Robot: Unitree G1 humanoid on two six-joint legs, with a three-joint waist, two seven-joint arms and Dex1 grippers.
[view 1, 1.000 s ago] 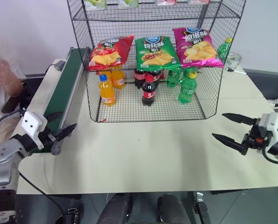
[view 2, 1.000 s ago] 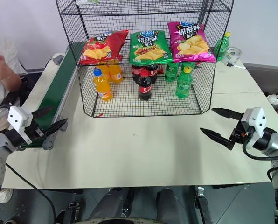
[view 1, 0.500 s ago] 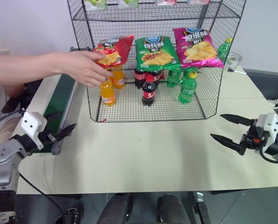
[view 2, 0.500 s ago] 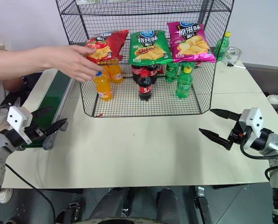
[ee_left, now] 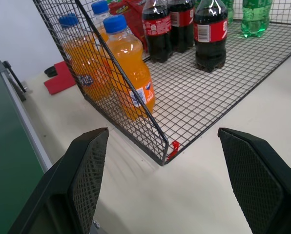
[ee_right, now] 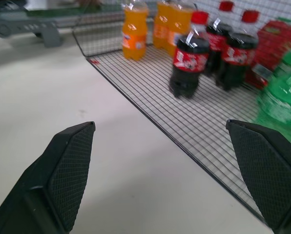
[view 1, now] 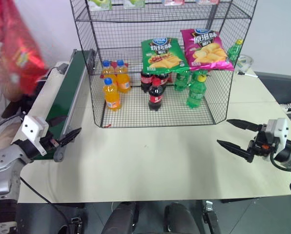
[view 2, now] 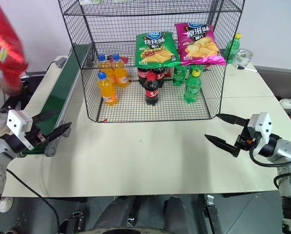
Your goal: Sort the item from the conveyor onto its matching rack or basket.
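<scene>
Legible Chinese text on the crisp bags.

- Three orange soda bottles (view 1: 112,94) stood at the rack's lower left.
- Three cola bottles (view 1: 155,95) stood mid-frame.
- Green soda bottles (view 1: 196,91): at least three, one behind the rack.
- Three crisp bags: green (view 1: 162,54), magenta (view 1: 205,49), and a blurred red one (view 1: 19,51) at upper left.
</scene>
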